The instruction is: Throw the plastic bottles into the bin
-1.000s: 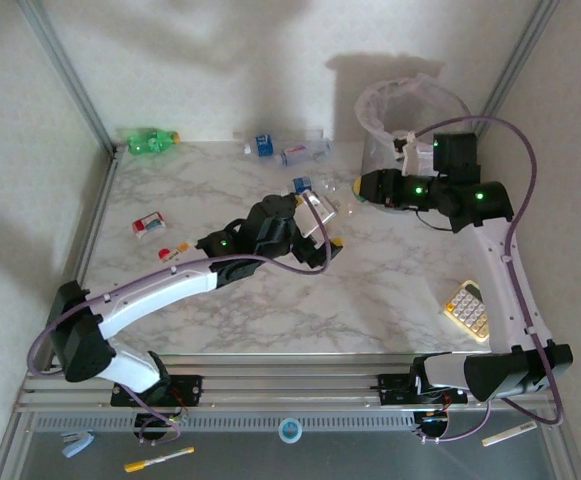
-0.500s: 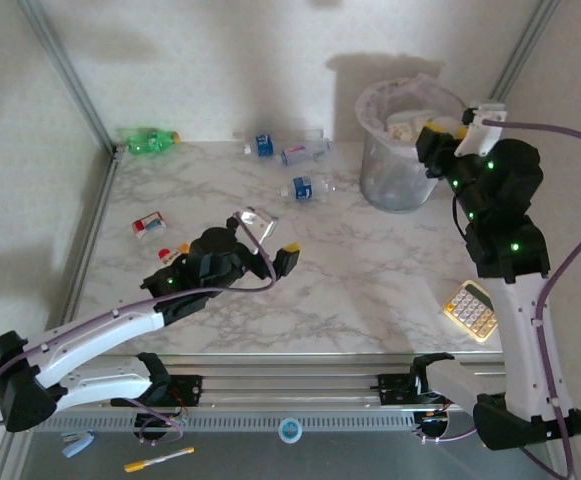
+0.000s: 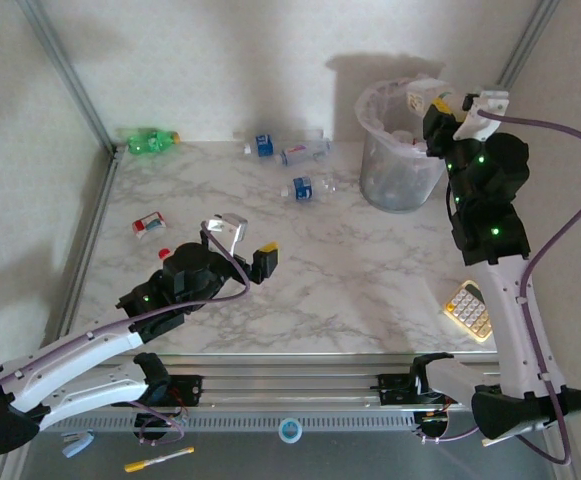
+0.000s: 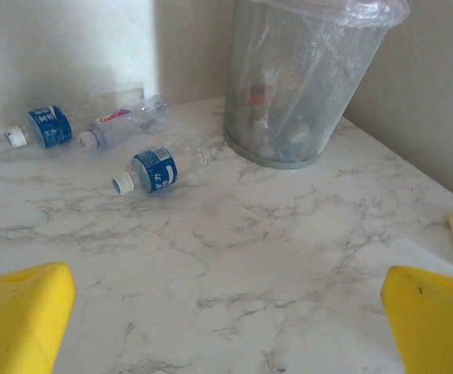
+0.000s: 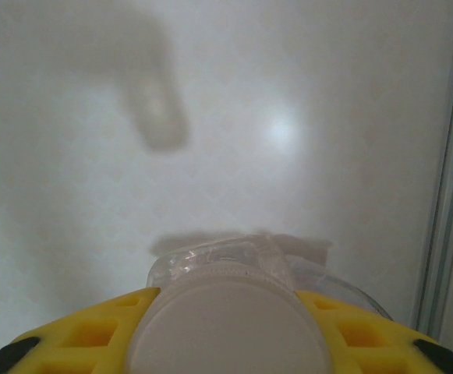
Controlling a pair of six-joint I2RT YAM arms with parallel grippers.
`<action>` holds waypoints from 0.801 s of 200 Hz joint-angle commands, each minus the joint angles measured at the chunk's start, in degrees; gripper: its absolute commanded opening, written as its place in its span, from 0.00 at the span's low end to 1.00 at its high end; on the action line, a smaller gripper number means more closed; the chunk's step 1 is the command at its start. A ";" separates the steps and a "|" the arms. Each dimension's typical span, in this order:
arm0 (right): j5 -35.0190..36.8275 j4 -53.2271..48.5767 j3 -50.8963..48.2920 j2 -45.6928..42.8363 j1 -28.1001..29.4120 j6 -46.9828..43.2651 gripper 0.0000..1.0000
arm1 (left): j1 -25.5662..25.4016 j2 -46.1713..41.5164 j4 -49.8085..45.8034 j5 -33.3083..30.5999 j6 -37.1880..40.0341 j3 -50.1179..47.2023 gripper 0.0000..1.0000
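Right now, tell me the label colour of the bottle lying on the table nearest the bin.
Blue. The bottle shows best in the left wrist view.

Bare tabletop (image 3: 370,270) before bin (image 3: 390,185)

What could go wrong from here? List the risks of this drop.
1. The right gripper holds the clear plastic bottle with a white cap near the right rim of the grey cylindrical bin, not its centre; released here, it might bounce out.
2. The translucent plastic bag liner stands loose above the rim and could snag the gripper or deflect the bottle.
3. The open left gripper hovers low; a swing might scatter the small red-labelled bottle.
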 commanded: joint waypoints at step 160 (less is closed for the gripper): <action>0.41 -42.63 49.71 41.10 -3.33 1.48 0.72 | 0.70 -4.21 -8.10 -4.23 -6.41 2.19 1.00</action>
